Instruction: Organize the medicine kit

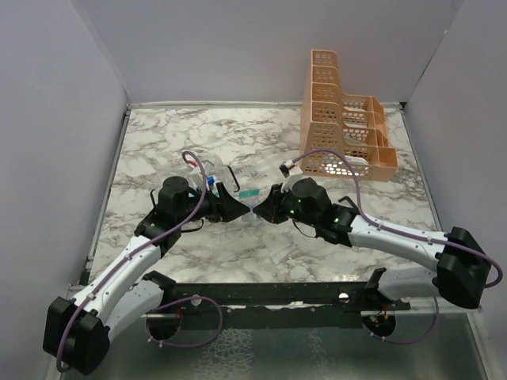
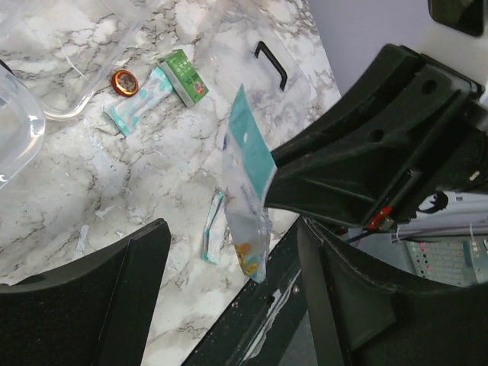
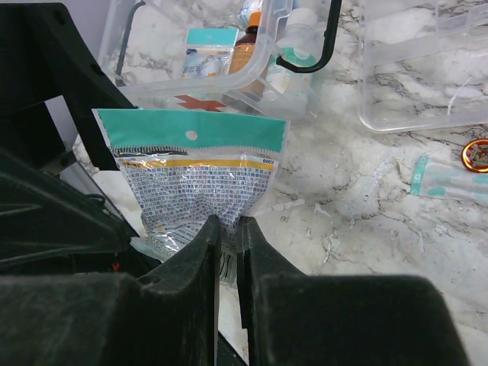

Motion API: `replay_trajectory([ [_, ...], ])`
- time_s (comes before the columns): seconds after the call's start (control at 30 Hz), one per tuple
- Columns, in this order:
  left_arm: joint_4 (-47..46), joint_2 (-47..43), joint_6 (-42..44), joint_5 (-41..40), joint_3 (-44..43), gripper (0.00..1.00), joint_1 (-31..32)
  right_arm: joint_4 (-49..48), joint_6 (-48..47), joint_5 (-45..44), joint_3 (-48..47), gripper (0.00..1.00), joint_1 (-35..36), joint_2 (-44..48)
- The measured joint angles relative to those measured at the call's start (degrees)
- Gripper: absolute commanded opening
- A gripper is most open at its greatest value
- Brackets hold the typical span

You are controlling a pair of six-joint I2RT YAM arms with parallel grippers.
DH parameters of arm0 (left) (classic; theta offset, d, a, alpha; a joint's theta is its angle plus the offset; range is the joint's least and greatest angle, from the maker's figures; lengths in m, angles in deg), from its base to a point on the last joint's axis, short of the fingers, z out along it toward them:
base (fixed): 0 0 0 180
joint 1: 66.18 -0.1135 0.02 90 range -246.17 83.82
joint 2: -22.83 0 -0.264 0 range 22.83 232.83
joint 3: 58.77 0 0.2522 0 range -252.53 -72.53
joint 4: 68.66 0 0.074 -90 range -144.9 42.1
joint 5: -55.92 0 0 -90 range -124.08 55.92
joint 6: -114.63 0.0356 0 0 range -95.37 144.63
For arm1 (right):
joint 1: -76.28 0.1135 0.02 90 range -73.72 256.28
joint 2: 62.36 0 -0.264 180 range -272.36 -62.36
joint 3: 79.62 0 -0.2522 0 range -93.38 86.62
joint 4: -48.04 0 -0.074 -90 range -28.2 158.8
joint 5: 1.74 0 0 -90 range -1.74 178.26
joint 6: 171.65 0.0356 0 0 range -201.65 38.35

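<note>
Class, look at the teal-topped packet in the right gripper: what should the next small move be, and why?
Probably close the left gripper on the packet, so the right can let go. The right gripper is shut on its lower end, the left gripper stands open, gripping nothing, and the kit looks open just beyond, bottles already inside.

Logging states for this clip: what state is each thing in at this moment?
right claw: shut on the teal-topped pouch
teal-topped pouch: sealed, held off the table
left claw: open, by the pouch
medicine kit: open, bottles inside
orange round tin: lying flat on the table
</note>
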Motion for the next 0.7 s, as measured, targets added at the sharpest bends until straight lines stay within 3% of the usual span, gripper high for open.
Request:
replay_trajectory([
  [0.1, -0.9, 1.6, -0.8, -1.6, 0.0, 0.6, 0.6, -0.3, 0.8, 0.8, 0.0, 0.11, 0.0, 0.0],
  [0.2, -1.5, 3.1, -1.5, -2.4, 0.0, 0.37, 1.3, -0.6, 1.5, 1.1, 0.0, 0.11, 0.0, 0.0],
  [0.3, -2.4, 3.9, -2.1, -2.7, 0.0, 0.23, 1.8, -0.6, 1.7, 1.2, 0.0, 0.12, 0.0, -0.6],
  [0.47, -2.2, 3.9, -2.3, -3.7, 0.0, 0.17, 2.3, -0.4, 0.4, 1.4, -0.5, 0.12, 0.0, -2.2],
  [0.6, -2.0, 3.8, -2.1, -4.8, 0.0, 0.0, 2.3, 0.8, -1.3, 1.3, -2.0, 0.14, 0.0, -3.1],
  [0.7, -1.4, 3.6, -1.5, -5.6, 0.0, 0.0, 2.4, 1.2, -2.2, 1.3, -2.0, 0.22, 0.0, -3.1],
])
